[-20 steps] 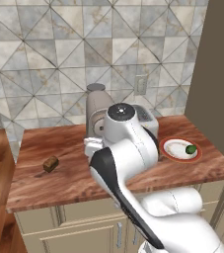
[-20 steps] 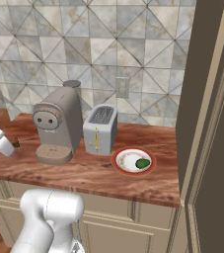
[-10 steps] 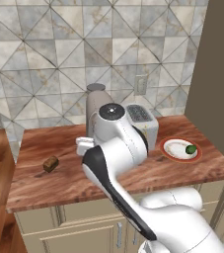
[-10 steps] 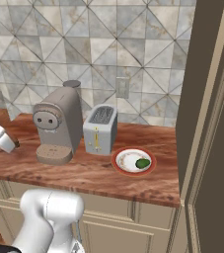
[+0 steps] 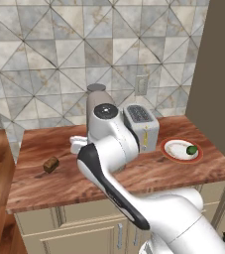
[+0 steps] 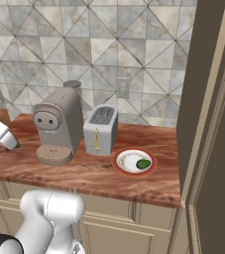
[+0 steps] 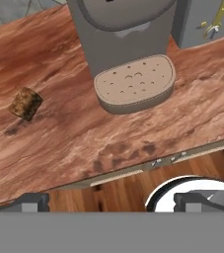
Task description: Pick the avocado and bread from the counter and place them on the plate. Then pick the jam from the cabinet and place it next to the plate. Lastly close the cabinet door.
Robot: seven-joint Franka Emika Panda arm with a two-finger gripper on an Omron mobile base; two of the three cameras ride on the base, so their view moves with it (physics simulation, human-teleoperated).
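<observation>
The bread (image 5: 50, 164) is a small brown chunk lying on the left part of the counter (image 5: 148, 173); it also lies at the upper left of the hand view as the bread (image 7: 25, 103). The avocado (image 6: 143, 163) rests on the white, orange-rimmed plate (image 6: 126, 161) at the right, where it also appears as the avocado (image 5: 192, 149) on the plate (image 5: 176, 149). My gripper (image 7: 114, 201) hangs open and empty above the counter's front edge, right of and apart from the bread. Its hand reaches in low at the left as the gripper (image 6: 14, 147). The jam is out of view.
A grey coffee machine (image 6: 59, 124) and a toaster (image 6: 100, 130) stand mid-counter against the tiled wall. The tall cabinet (image 5: 218, 74) rises at the right end, and its cabinet door (image 6: 218, 129) stands open beside the plate. Wooden floor lies below the counter's front edge (image 7: 133, 173).
The arm has swung a little further left over the counter, toward the side where the bread lies. Avocado, plate and bread have not moved, and the jaws stay open.
</observation>
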